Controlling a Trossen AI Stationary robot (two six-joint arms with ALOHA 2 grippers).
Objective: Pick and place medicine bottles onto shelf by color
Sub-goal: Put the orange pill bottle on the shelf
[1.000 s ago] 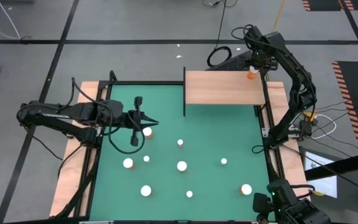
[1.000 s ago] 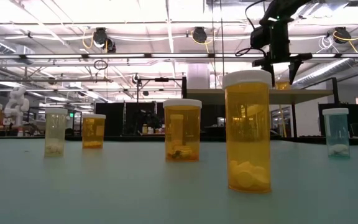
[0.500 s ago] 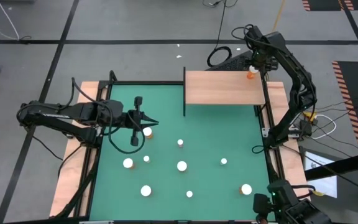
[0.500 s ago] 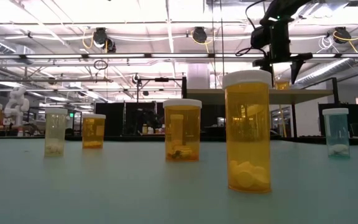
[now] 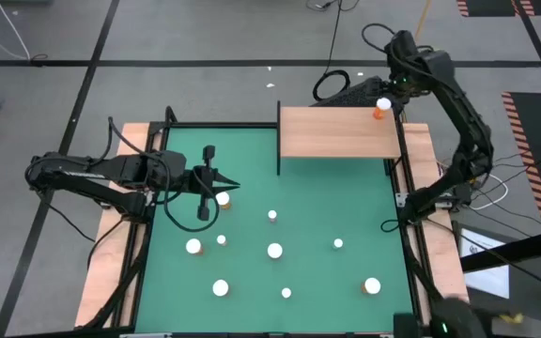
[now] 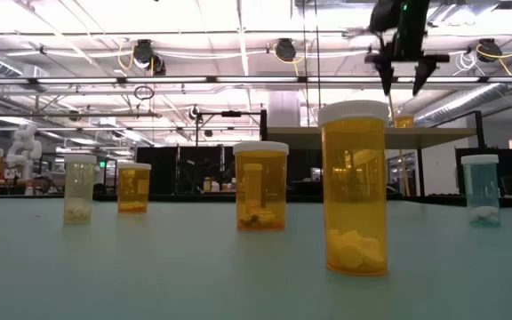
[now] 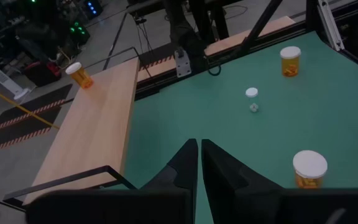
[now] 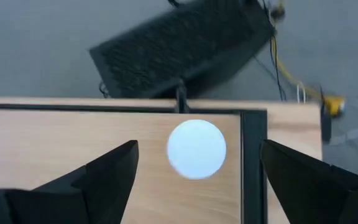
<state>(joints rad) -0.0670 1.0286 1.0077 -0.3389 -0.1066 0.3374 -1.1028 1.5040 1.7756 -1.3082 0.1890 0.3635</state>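
Note:
One orange bottle with a white cap [image 5: 381,106] stands on the far right corner of the wooden shelf [image 5: 339,131]. My right gripper [image 6: 401,78] hangs open above it and clear of it. In the right wrist view its fingers stand on either side of the cap [image 8: 196,149], well above it. Several more white-capped bottles stand upright on the green mat [image 5: 252,272], among them a large orange one [image 6: 356,187]. My left gripper [image 5: 230,185] is shut and hovers over the mat's left part, beside a bottle [image 5: 223,199].
The shelf has a black post [image 5: 279,136] at its left edge and a black rail along its right edge [image 8: 252,162]. Wooden strips [image 5: 111,244] frame the mat. A bluish bottle [image 6: 481,188] stands at the right in the low view. A dark box [image 8: 179,46] lies on the floor beyond the shelf.
My right gripper has risen straight up from the bottle on the shelf's far right corner and now hangs well above it. The bottle stays standing where it was.

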